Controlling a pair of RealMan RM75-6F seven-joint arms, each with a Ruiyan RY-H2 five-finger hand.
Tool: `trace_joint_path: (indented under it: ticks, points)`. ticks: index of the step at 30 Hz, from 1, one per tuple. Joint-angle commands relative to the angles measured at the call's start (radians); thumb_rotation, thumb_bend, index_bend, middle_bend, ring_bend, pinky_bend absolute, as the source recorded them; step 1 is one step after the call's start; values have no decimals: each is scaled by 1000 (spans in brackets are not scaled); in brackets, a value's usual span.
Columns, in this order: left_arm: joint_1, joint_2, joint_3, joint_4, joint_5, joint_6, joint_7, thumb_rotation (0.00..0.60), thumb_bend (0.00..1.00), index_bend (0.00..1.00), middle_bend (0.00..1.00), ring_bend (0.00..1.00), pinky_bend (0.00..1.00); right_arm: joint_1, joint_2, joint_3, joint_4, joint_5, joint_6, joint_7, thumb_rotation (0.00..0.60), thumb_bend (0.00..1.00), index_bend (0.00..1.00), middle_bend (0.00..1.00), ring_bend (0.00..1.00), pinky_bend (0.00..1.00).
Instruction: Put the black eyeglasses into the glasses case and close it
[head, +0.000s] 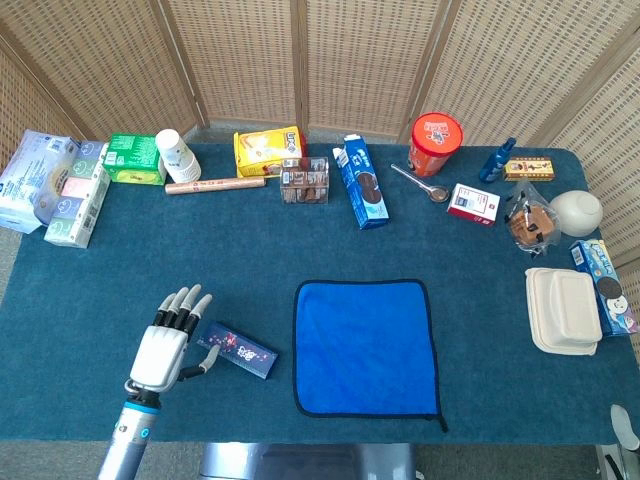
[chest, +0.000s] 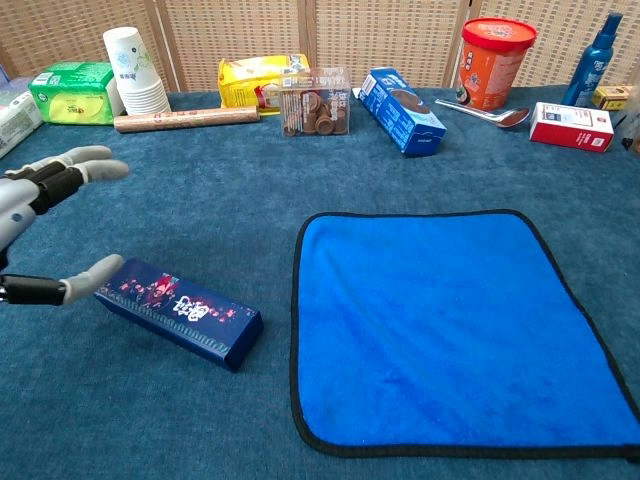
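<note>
The glasses case is a long dark blue box with a printed lid. It lies closed on the table, left of the blue cloth. The case is angled, with its left end further away. My left hand is just left of it, fingers spread and holding nothing. In the chest view the left hand has its thumb tip by the case's left end; I cannot tell if it touches. No black eyeglasses show in either view. A pale sliver at the lower right edge, seemingly my right hand, is too cut off to read.
Boxes, paper cups, a cookie pack, a red tub, a spoon and a spray bottle line the far edge. A bowl and a white clamshell box sit at the right.
</note>
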Motion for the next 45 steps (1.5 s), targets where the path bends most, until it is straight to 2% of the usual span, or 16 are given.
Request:
trace_joint_path:
  ticks: [1, 7, 15, 22, 26, 33, 37, 45]
  points:
    - [-6, 130, 45, -124, -14, -57, 6, 304, 312, 112, 0, 0, 89, 4, 6, 1, -17, -2, -8, -21, 177, 378, 58, 122, 6, 165]
    - [-33, 270, 71, -248, -85, -153, 75, 302, 295, 87, 0, 0, 58, 2, 20, 5, -56, 5, -15, -60, 177, 378, 57, 123, 7, 165]
    - [-81, 302, 53, -278, -165, -231, 142, 284, 292, 57, 0, 0, 49, -6, 29, 15, -85, 37, -27, -76, 178, 379, 58, 122, 7, 165]
    - [-118, 273, 36, -255, -195, -255, 229, 298, 285, 64, 0, 0, 43, -15, 29, 23, -93, 60, -34, -100, 177, 377, 58, 123, 7, 165]
    - [-140, 209, 34, -210, -192, -260, 296, 305, 281, 66, 0, 0, 36, -17, 33, 27, -106, 65, -40, -118, 180, 380, 57, 123, 7, 165]
    - [-143, 147, 41, -162, -183, -235, 324, 305, 281, 66, 0, 0, 34, 1, 58, -8, -118, 23, -100, -171, 180, 383, 59, 122, 7, 164]
    - [-145, 137, 42, -151, -174, -220, 337, 308, 280, 65, 0, 0, 28, 9, 79, -29, -119, -1, -133, -225, 177, 385, 67, 123, 6, 158]
    - [-154, 124, 50, -147, -173, -219, 350, 301, 270, 63, 0, 0, 22, 17, 107, -50, -125, -20, -186, -425, 180, 383, 69, 123, 6, 150]
